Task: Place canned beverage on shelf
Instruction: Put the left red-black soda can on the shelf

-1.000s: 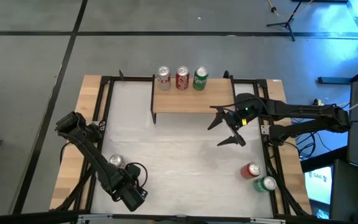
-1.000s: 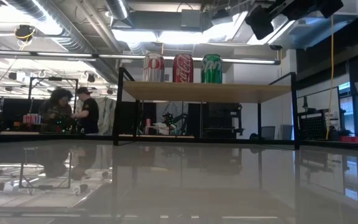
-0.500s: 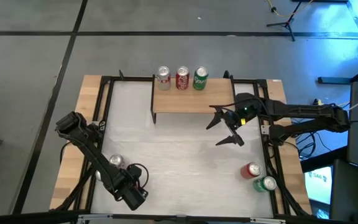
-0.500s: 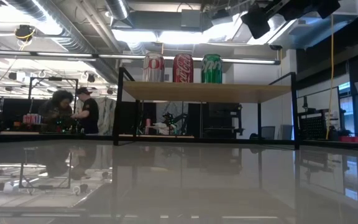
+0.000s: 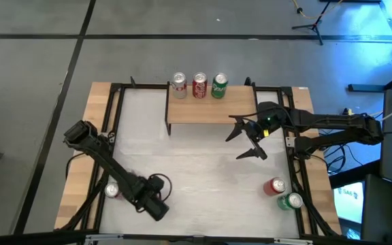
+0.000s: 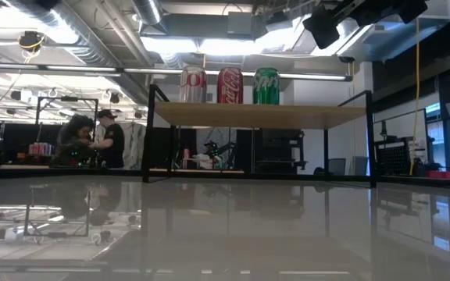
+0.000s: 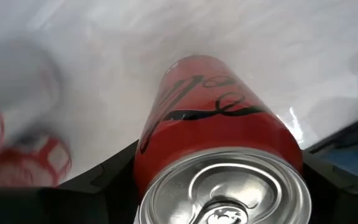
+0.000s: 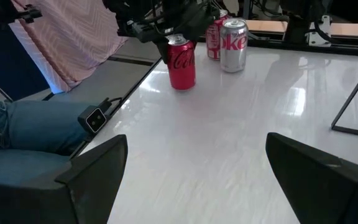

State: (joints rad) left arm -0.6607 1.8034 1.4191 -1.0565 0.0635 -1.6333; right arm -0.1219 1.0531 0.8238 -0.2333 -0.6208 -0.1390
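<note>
At seven o'clock on the counter, my left gripper sits down over the top of an upright red can. The can stands on the counter surface and fills the space inside the gripper. The gripper has clamped it. Just beyond that can, toward the counter's eight o'clock edge, stand a silver can and a second red can, close together and apart from the one I am on.

At twelve o'clock stands the shelf, a light wood plank on thin black legs. Three cans line its far edge in a row: a silver shelf can, a red shelf can and a green shelf can. They take up the left and middle of the plank, and its right end is bare wood.

At two o'clock, my right gripper hangs above the counter just off the shelf's near right corner, spread wide and holding nothing.

At four to five o'clock, near the counter's right rail, a red spare can and a green spare can stand side by side, well apart from both grippers.
</note>
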